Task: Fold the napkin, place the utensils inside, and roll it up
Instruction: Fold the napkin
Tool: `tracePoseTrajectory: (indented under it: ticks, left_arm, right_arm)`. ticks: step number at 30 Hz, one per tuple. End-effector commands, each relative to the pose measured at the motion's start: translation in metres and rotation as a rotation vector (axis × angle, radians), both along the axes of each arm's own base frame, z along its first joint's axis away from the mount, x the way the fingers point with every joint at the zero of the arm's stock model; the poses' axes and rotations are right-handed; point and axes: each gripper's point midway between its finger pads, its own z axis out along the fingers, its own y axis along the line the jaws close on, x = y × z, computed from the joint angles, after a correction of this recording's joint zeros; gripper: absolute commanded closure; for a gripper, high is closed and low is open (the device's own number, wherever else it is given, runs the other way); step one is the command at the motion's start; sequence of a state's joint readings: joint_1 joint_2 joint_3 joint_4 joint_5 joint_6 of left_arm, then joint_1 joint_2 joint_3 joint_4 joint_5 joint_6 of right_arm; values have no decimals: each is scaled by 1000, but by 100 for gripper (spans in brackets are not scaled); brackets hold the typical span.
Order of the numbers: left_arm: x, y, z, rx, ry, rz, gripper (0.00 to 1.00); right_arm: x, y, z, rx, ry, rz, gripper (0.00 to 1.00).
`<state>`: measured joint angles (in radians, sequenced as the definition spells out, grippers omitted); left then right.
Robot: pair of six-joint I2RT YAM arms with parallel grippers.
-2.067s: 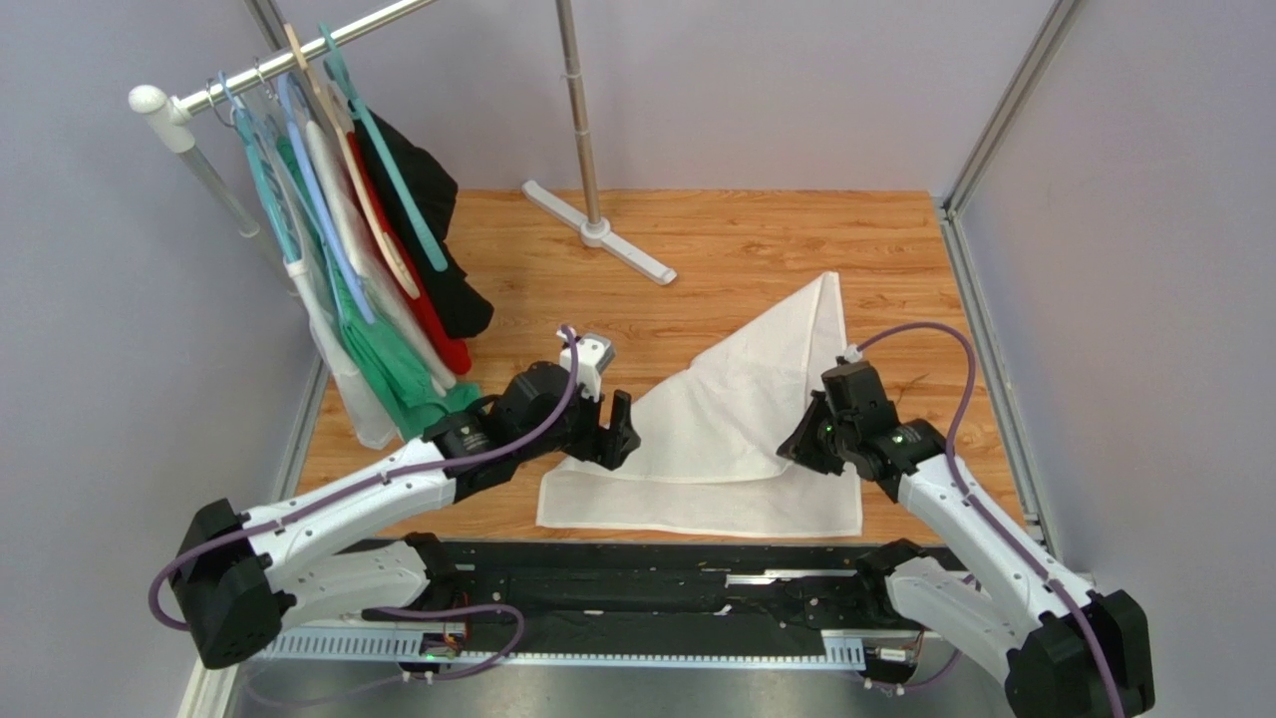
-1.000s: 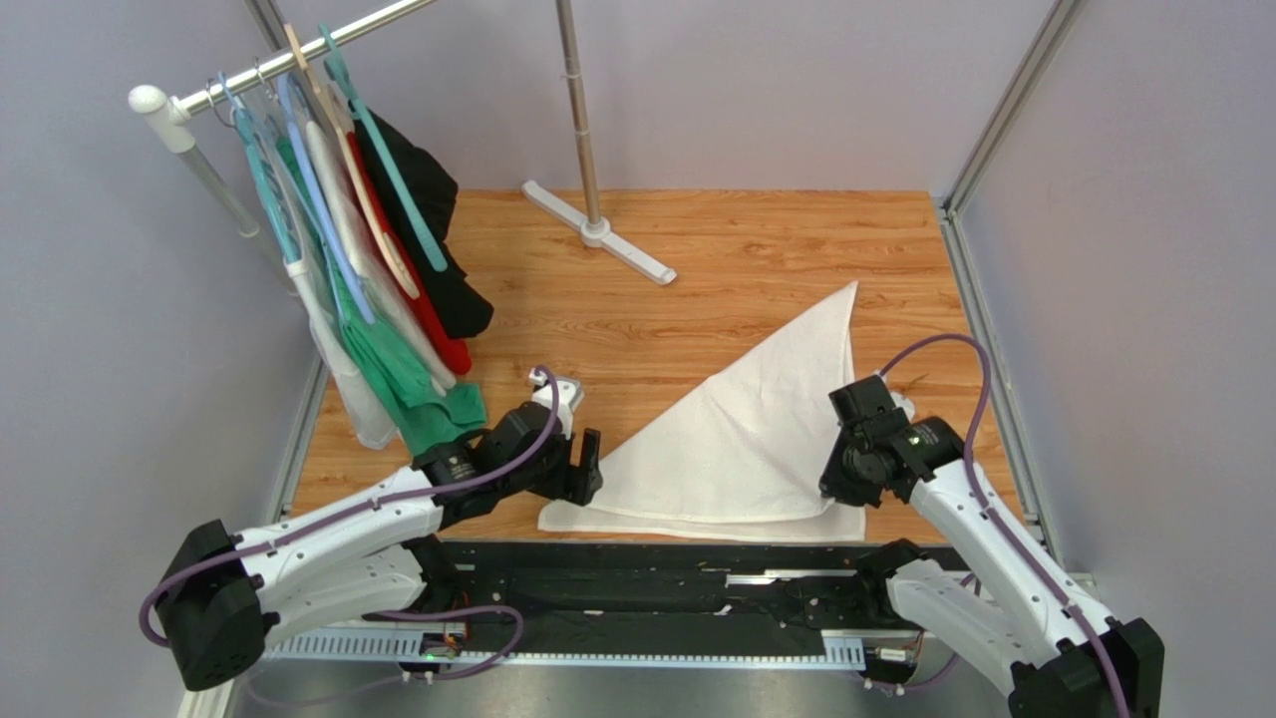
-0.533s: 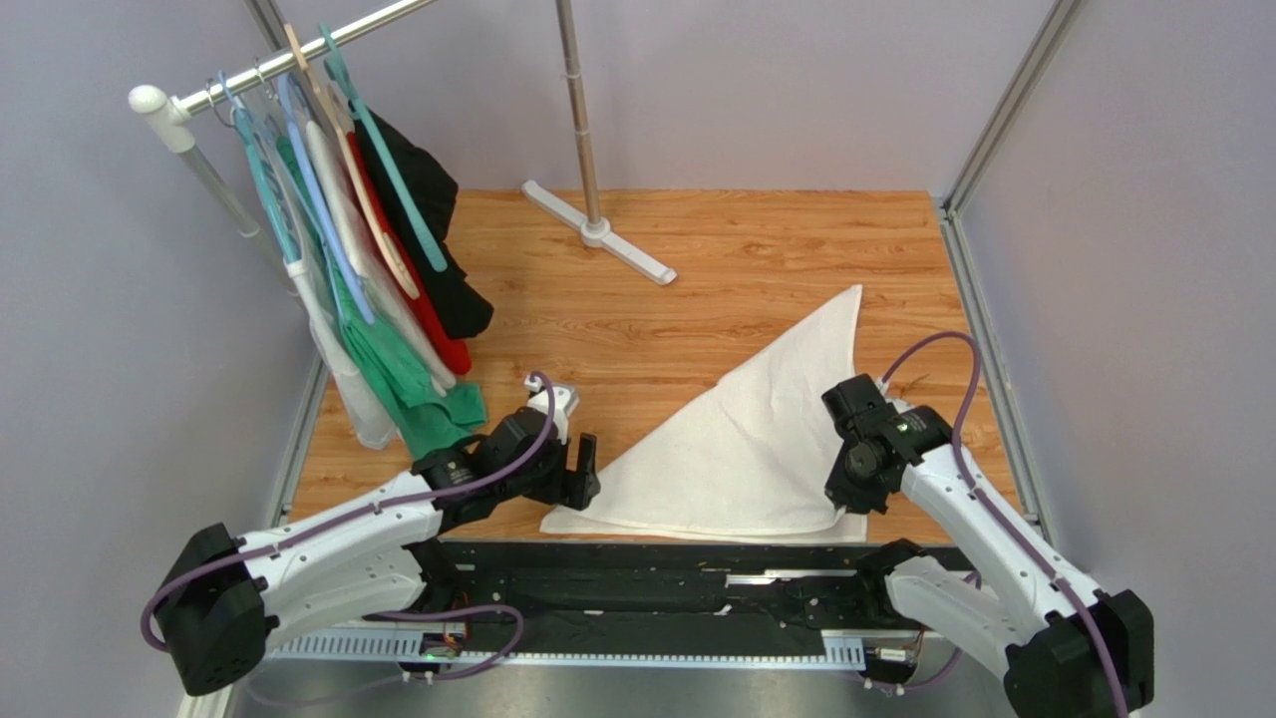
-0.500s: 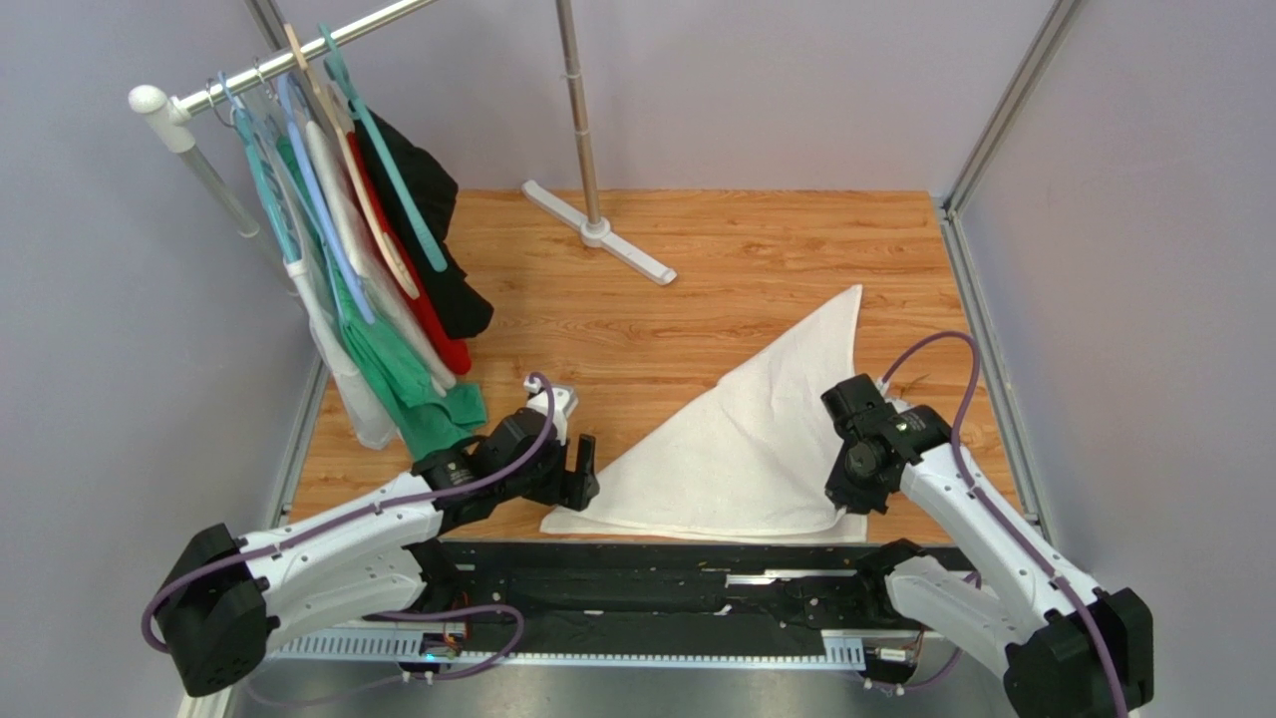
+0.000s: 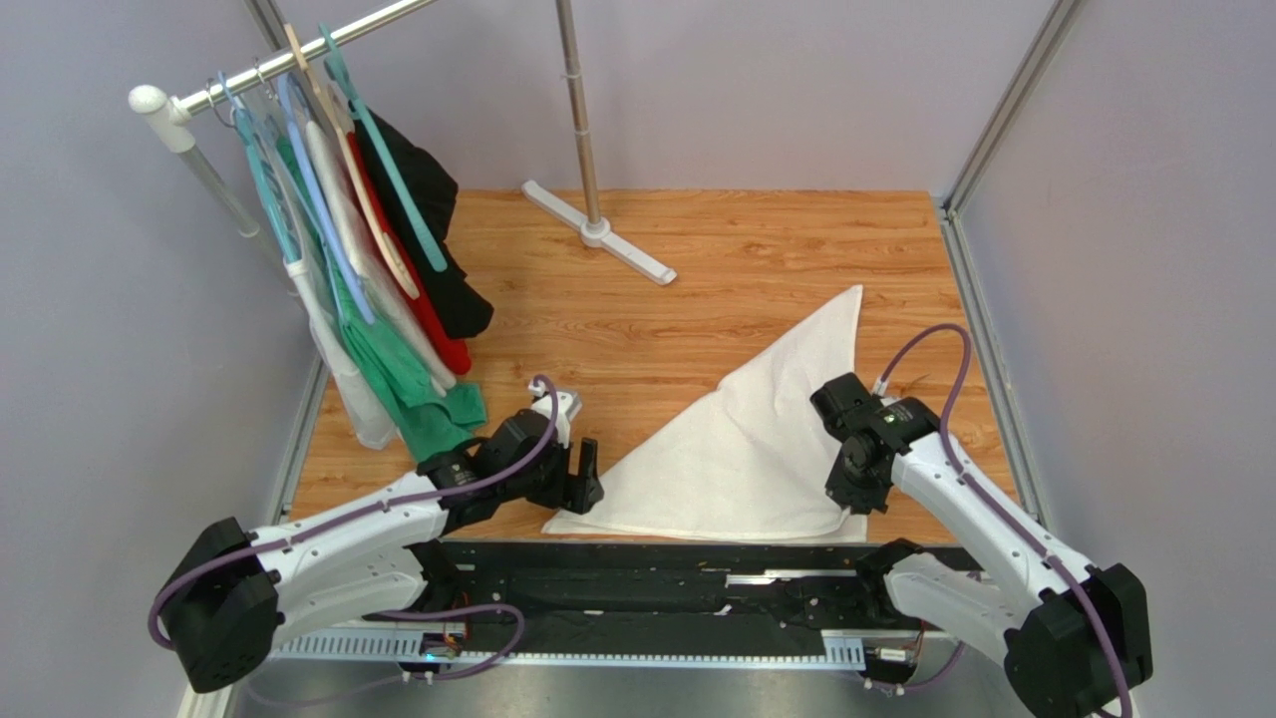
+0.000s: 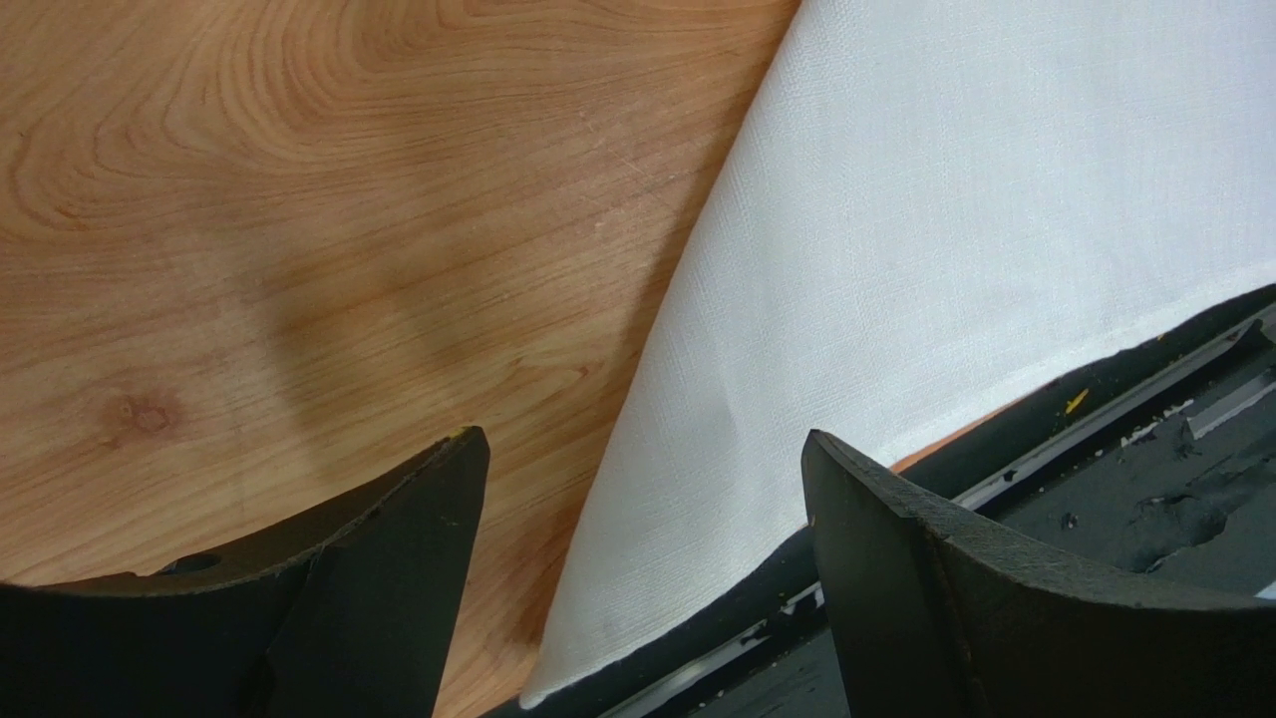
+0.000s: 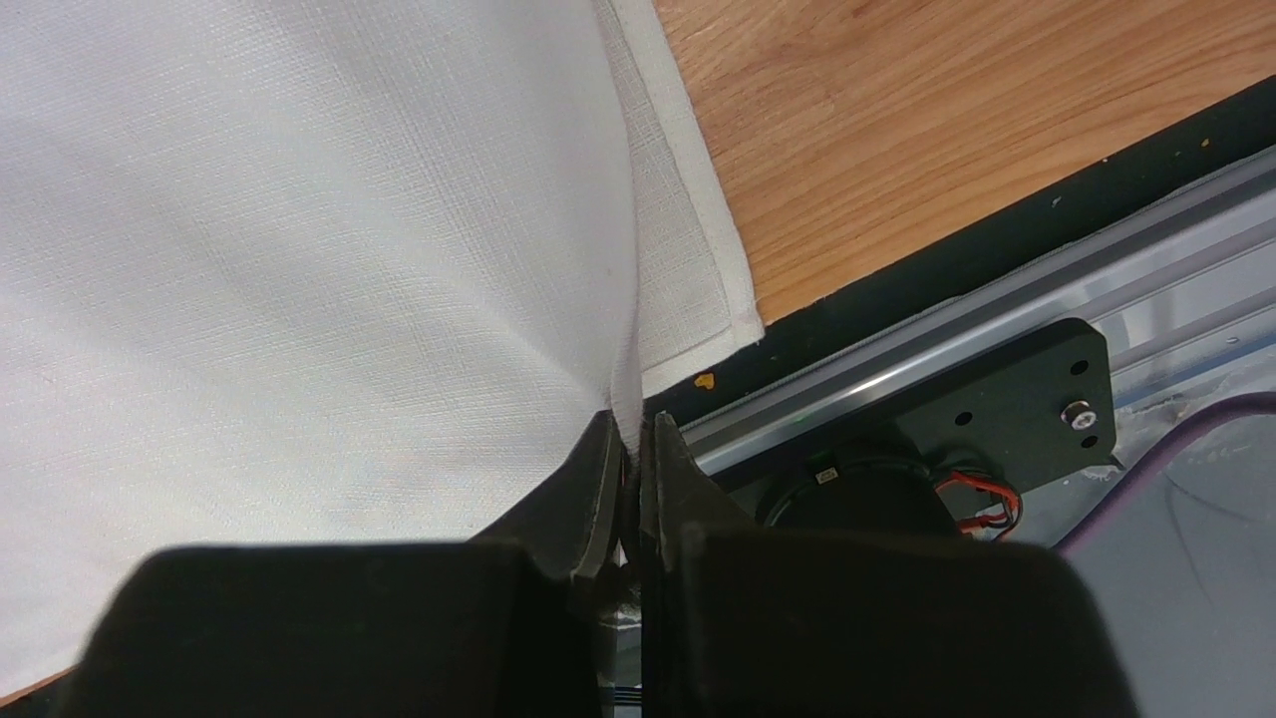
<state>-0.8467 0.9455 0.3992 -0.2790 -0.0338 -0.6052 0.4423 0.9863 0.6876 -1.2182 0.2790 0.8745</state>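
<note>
The white napkin (image 5: 749, 434) lies on the wooden table folded into a triangle, its long tip pointing to the far right. My right gripper (image 5: 846, 494) is shut on the napkin's upper layer at the near right corner; in the right wrist view the cloth (image 7: 300, 225) is pinched between the fingers of that gripper (image 7: 632, 419). My left gripper (image 5: 587, 482) stands open just over the near left corner. The left wrist view shows that corner (image 6: 959, 225) lying between the spread fingers of the left gripper (image 6: 644, 439), untouched. No utensils are in view.
A clothes rack (image 5: 360, 255) with several hanging garments stands at the far left. Its second pole and foot (image 5: 599, 232) stand at the back centre. A black rail (image 5: 674, 576) runs along the table's near edge. Metal frame posts (image 5: 981, 314) bound the right side.
The right gripper has carried the napkin's corner down toward the near edge, flattening the cloth into a triangle. The left gripper has stayed open by the near left corner.
</note>
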Motion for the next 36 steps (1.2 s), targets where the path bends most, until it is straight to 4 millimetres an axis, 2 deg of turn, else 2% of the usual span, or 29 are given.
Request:
tracePoseTrajectory:
  ticks: [1,9,15,18,19,21,22,23,24,25,31,36]
  left_arm:
    - [1,-6,1,-40,0,-3,14]
    - [0,-6,3,-46,-4,-4,15]
    - [0,-6,7,-60,-14,-3,15]
    - [-2,-8,7,-60,-9,-27,14]
    - [-3,-7,5,-53,-5,-29,13]
    - [-3,-7,3,-46,-1,-31,13]
    - [-3,-7,3,-45,0,-31,13]
    - [-3,-7,3,-46,1,-33,13]
    - [-4,-7,2,-44,3,-33,13]
    - [-3,-7,3,-48,-2,-32,13]
    - [8,-14,7,-45,-30,-54,14]
    - [19,-20,0,-16,10,-84,18]
  right_arm:
    - [6,-6,9,-49,-28,-37,100]
    - [7,-9,6,-127,-12,-25,100]
    - [12,-8,4,-133,-38,-38,89]
    - [14,-8,6,-129,-53,-46,78]
    - [15,-8,8,-125,-66,-47,63]
    - [18,-7,9,-118,-85,-58,52]
    - [21,-6,12,-106,-105,-61,41]
    - [22,-5,14,-97,-118,-60,39]
    - [25,-3,16,-89,-135,-62,26]
    - [28,-2,21,-71,-167,-69,23]
    - [47,7,52,-14,-286,-54,20]
    - [60,32,69,127,-361,-19,20]
